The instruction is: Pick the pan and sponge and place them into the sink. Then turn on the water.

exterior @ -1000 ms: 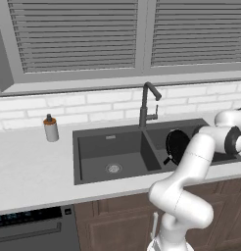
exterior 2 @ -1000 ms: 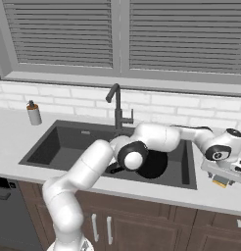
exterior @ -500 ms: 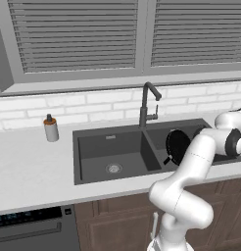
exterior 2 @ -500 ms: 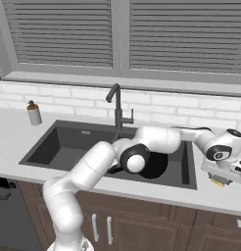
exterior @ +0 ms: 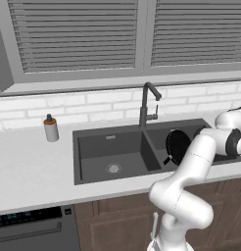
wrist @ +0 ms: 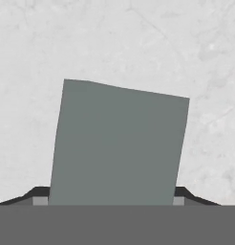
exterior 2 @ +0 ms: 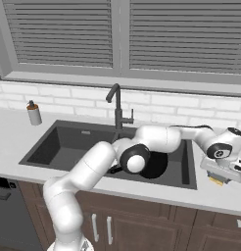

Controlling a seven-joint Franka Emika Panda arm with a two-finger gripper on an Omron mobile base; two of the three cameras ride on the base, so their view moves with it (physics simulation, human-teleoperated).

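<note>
Both base views down over the sink (exterior: 112, 147) (exterior 2: 68, 142); hand view close above counter (wrist: 117, 43)

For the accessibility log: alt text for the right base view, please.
The gripper hangs over the sponge on the counter right of the sink. The pan lies in the right basin; no water runs from the faucet.

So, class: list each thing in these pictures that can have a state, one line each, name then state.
Pan: in the sink's right basin, leaning up on edge.
Sink: left basin bare, drain uncovered.
Faucet: off, no water running.
Sponge: flat on the counter, between the fingertips.
Gripper: down over the sponge; grip cannot be told.
Soap bottle: upright on the counter.
</note>
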